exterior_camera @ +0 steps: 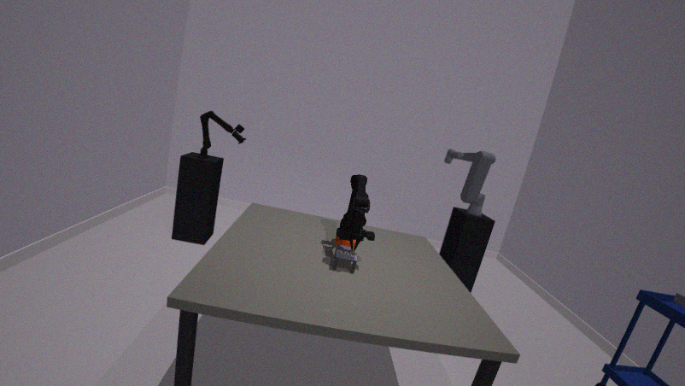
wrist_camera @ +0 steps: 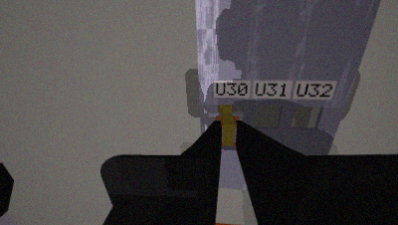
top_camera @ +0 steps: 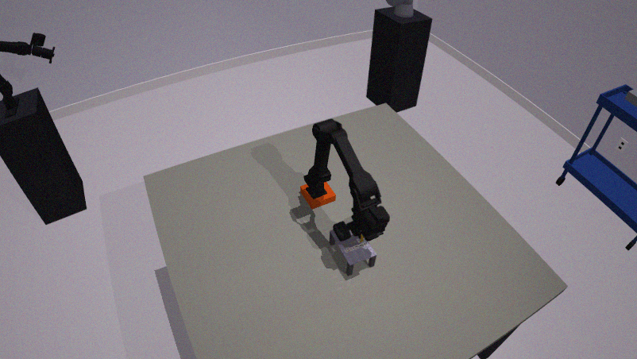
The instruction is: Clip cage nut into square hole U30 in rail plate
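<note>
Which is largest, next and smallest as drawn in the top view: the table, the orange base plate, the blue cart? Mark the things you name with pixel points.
1. Table (top_camera: 267,285) (exterior_camera: 307,297)
2. Blue cart (top_camera: 602,180) (exterior_camera: 664,301)
3. Orange base plate (top_camera: 329,198) (exterior_camera: 343,242)

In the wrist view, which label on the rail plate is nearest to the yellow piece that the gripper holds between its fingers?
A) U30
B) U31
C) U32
A: the yellow cage nut, held by the gripper, is just below the label U30 on the rail plate, while the other two labels are farther to the right in that picture.
</note>
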You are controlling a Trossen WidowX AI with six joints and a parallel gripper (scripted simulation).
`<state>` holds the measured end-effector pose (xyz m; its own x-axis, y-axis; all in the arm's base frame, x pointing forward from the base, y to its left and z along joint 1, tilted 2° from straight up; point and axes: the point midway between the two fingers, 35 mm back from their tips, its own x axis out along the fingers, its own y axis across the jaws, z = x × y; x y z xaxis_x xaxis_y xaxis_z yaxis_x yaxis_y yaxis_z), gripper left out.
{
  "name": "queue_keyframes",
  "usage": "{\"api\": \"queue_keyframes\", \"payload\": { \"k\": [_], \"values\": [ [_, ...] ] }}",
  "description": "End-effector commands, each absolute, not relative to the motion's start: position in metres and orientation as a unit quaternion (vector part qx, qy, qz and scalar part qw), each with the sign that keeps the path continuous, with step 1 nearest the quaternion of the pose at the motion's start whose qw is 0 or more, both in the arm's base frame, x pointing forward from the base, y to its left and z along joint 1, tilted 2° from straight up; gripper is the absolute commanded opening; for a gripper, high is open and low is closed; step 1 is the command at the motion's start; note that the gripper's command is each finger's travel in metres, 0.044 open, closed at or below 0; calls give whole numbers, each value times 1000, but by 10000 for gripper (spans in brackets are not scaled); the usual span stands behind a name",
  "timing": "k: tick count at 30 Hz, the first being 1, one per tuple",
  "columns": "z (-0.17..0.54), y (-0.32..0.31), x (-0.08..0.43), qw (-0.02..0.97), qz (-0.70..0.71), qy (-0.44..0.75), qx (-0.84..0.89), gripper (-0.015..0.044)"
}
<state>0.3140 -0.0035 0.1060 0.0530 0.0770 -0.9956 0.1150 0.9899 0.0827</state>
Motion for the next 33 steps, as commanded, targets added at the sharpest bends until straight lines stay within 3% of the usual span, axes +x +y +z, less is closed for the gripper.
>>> {"api": "queue_keyframes", "payload": {
  "k": [1,33],
  "values": [
    [106,-3,314,723,-8,687,72,23],
    [104,-6,314,723,14,685,93,23]
  ]
}}
